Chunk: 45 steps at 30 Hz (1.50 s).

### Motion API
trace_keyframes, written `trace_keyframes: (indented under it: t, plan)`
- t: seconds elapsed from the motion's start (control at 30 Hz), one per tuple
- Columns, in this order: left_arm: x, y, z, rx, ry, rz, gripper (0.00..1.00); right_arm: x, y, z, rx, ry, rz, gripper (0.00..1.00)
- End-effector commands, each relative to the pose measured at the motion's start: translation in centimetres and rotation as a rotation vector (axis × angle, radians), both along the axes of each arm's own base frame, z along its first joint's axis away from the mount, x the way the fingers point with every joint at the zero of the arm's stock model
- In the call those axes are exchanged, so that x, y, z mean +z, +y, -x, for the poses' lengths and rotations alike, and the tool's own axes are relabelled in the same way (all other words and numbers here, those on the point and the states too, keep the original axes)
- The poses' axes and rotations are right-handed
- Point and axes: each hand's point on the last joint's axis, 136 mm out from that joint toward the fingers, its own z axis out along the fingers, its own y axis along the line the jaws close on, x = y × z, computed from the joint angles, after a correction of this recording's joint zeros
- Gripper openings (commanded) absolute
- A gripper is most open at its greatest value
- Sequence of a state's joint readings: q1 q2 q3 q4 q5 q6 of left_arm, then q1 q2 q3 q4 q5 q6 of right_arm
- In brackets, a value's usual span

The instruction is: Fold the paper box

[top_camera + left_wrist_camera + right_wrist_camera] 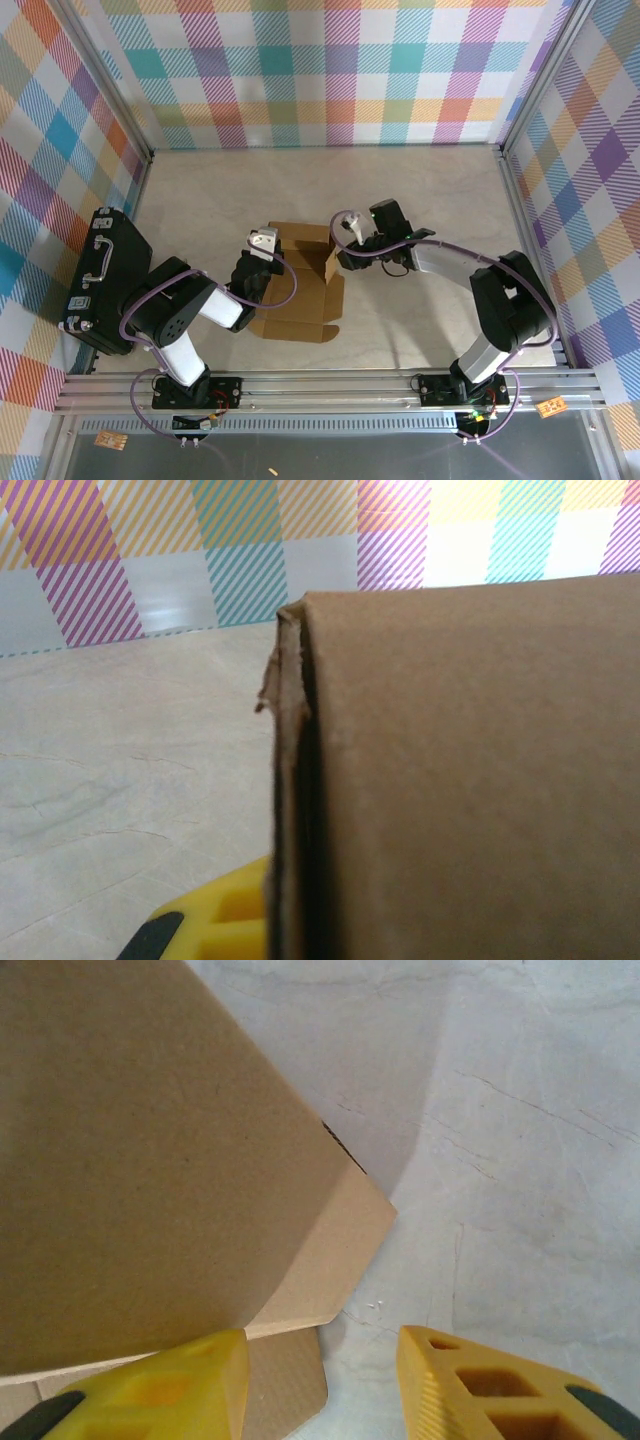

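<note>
State of right gripper (322,1345): jaws parted, bare surface visible in the gap. Yellow fingers (180,1385) at the near edge, hollow-celled, the right-side one ribbed on its inner face. Ahead of the hand and toward its left side: paper box (150,1140), plain brown cardboard, large raised panel tilted, one corner pointing right. Left-side finger tucked below the panel's lower edge, contact not determinable. Right-side finger well apart from the cardboard. Lower flap (290,1380) just beside the left-side finger's inner face. Beyond the fingertips: table (520,1160), pale, finely cracked, shaded beside the panel.
</note>
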<state>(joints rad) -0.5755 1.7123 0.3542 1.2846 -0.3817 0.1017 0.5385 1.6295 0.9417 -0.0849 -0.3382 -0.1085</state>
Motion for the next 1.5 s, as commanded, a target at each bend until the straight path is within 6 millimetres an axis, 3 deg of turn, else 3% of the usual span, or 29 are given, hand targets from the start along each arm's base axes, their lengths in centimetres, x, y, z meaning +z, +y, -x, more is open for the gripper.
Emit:
trace_keyframes:
  t: [0.0,0.13,0.4,0.7,0.9,1.07,1.3,1.47]
  plan:
    - [-0.3,-0.9,0.1,-0.040,0.009,0.004,0.00,1.4,1.6,-0.8,0.061,-0.095,-0.053,0.46]
    - [-0.4,-1.0,0.0,-0.042,0.017,0.002,0.00,1.8,2.2,-2.3,0.019,-0.145,-0.071,0.50]
    - [-0.4,-1.1,0.1,-0.046,0.015,0.004,0.00,1.1,3.8,-2.5,0.074,-0.313,-0.116,0.59]
    - [-0.4,-1.0,0.1,-0.048,0.013,0.004,0.00,0.4,5.1,0.4,0.210,-0.382,-0.173,0.68]
    - [-0.2,-0.9,0.2,-0.042,0.005,0.007,0.00,0.0,4.9,1.3,0.226,-0.377,-0.171,0.71]
    - [-0.2,-0.9,0.2,-0.039,0.005,0.009,0.00,-0.3,4.6,3.4,0.294,-0.326,-0.170,0.73]
    - [-0.2,-0.8,0.2,-0.039,0.003,0.009,0.00,-0.2,4.1,4.0,0.283,-0.324,-0.171,0.77]
    - [-0.2,-0.8,0.2,-0.039,0.002,0.009,0.00,0.1,3.9,2.7,0.225,-0.361,-0.157,0.77]
